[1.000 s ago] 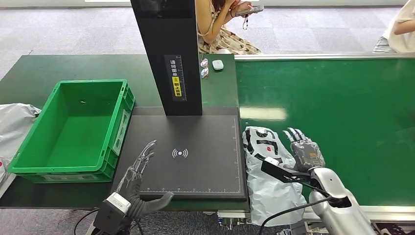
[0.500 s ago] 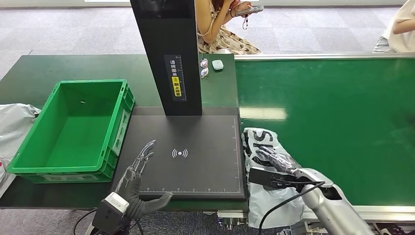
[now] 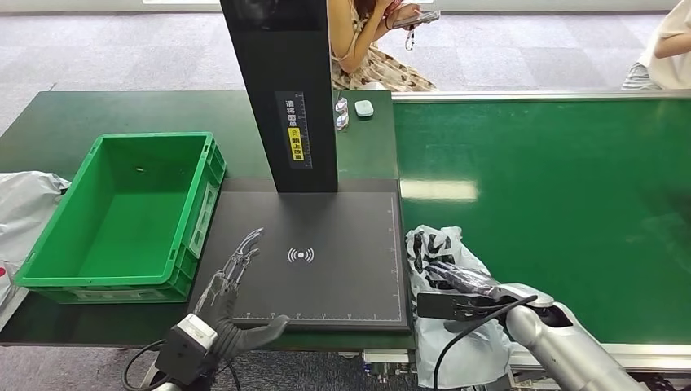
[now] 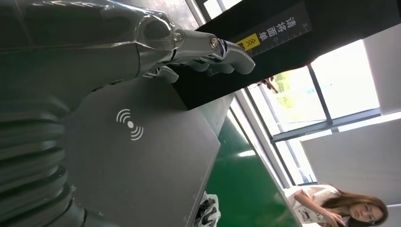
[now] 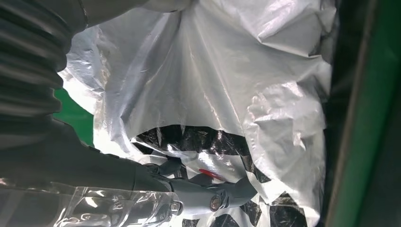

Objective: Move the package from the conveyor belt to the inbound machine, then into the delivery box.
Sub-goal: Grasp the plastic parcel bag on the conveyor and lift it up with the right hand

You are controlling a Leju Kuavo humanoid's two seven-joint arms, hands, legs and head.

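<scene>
A: Location of the package (image 3: 444, 269)?

B: At the belt's (image 3: 554, 195) near edge, just beside the scanner pad (image 3: 326, 261); its lower part hangs over the rim. It is a crumpled white plastic bag with black print.

A: Right hand (image 3: 464, 285)?

B: It lies on the package, fingers (image 5: 208, 196) pressed into the plastic. Whether they actually grip it, I cannot tell.

A: Left hand (image 3: 232, 297)?

B: Released. Fingers are straight and spread, over the pad's near left corner, holding nothing.

A: The box (image 3: 122, 216)?

B: A green crate left of the pad.
</scene>
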